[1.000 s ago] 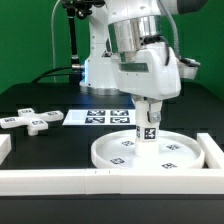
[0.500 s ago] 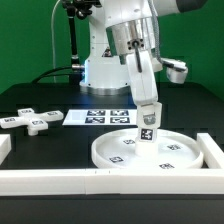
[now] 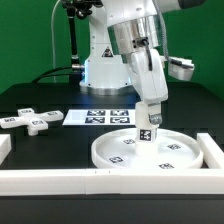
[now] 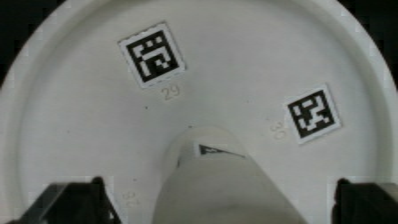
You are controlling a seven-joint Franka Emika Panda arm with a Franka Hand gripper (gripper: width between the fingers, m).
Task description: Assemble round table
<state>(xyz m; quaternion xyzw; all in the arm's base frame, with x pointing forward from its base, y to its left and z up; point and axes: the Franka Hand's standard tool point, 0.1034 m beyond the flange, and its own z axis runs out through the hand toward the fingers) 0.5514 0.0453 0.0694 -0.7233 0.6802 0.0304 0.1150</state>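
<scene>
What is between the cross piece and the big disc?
The flat marker board lies between the cross-shaped piece and the disc, in the exterior view.

The large rimmed disc (image 3: 100, 153) looks like smooth white plastic with a faint satin sheen, and its printed tags are matt black and white. The post (image 3: 148, 133) and the cross-shaped piece (image 3: 30, 121) have the same white plastic look. The bench (image 3: 50, 150) is matt black. The arm (image 3: 143, 68) has glossy white shells and a silvery, metal-looking collar.
</scene>
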